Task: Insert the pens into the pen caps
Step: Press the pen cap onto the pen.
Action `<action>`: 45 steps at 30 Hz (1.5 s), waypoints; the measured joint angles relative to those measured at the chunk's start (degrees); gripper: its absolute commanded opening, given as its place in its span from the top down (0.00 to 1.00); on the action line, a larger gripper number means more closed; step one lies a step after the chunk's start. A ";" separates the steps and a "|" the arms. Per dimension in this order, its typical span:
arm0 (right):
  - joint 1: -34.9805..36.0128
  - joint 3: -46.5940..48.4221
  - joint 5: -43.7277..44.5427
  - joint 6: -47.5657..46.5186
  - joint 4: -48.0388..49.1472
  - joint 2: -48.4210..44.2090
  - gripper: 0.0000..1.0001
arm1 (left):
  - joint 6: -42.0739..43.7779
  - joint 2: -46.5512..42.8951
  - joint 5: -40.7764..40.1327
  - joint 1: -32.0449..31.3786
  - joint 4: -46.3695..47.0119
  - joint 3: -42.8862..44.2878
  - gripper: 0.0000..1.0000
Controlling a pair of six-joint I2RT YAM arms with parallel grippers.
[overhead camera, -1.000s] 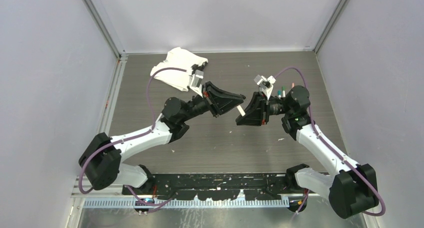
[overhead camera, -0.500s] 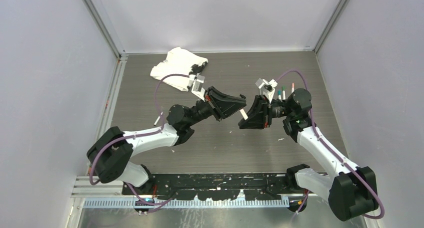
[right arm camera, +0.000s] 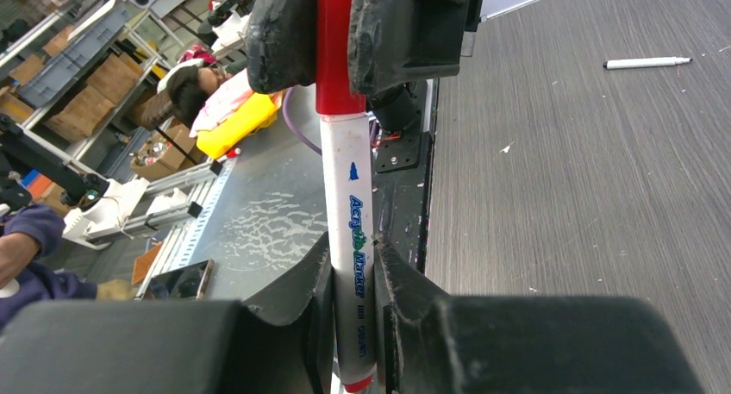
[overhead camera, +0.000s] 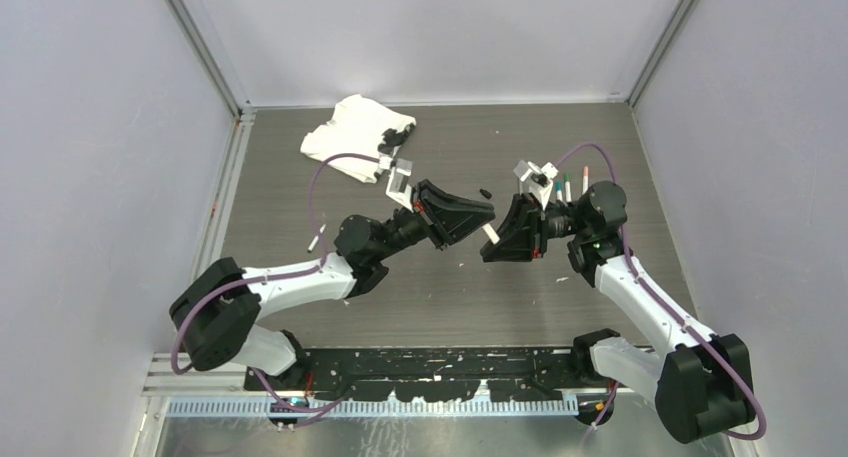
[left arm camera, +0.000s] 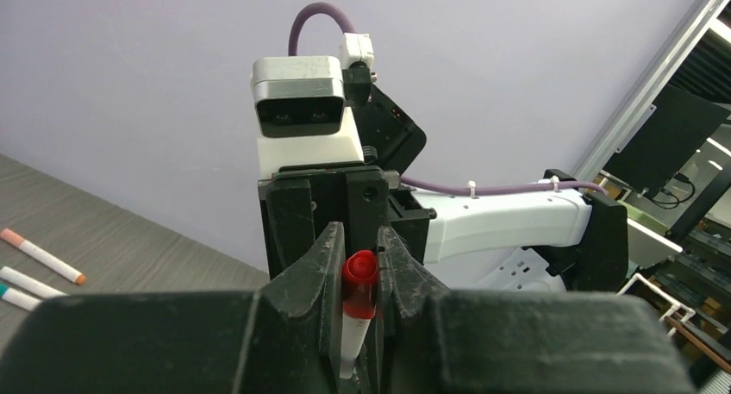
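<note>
We see a grey wood-grain worktop [overhead camera: 420,287] inside pale walls. The left arm [overhead camera: 290,277] and the right arm [overhead camera: 640,297] reach in from the near edge and meet above its middle. A crumpled white cloth [overhead camera: 345,137] lies at the far left corner, well apart from both. The left hand [right arm camera: 336,40] and the right hand [right arm camera: 353,265] face each other almost tip to tip, raised off the worktop. Between them is one white acrylic marker [right arm camera: 352,204]. The right hand is clamped on its printed barrel, and the left hand is clamped on the red cap [left arm camera: 359,282] at the marker's far end. In the right wrist view, red meets white with no gap, but we cannot tell whether the cap is pushed fully home. A few more markers [overhead camera: 562,187] lie close together on the worktop just beside the right arm's wrist. A lone pen [overhead camera: 316,239] lies by itself near the left edge. A tiny black cap [overhead camera: 485,192] sits on the worktop just beyond the two hands.
</note>
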 measured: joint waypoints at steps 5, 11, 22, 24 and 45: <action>-0.31 -0.22 -0.11 1.09 2.12 0.00 0.99 | 0.79 2.67 -0.96 -0.76 3.91 1.03 0.99; -0.83 -0.39 -0.61 2.01 3.54 -0.02 0.99 | 0.63 3.56 -0.96 -0.96 5.49 1.07 0.99; -2.71 -0.74 -4.74 2.21 3.76 -1.55 1.00 | 0.00 6.43 -3.63 -4.00 8.66 0.66 0.99; -2.93 -0.74 -5.18 1.68 3.15 -1.66 1.00 | -0.63 8.11 -4.11 -4.33 10.93 0.96 0.99; -5.01 -0.87 -5.18 0.09 -1.29 -1.49 0.99 | 6.12 10.03 -7.67 -6.10 5.01 2.60 0.99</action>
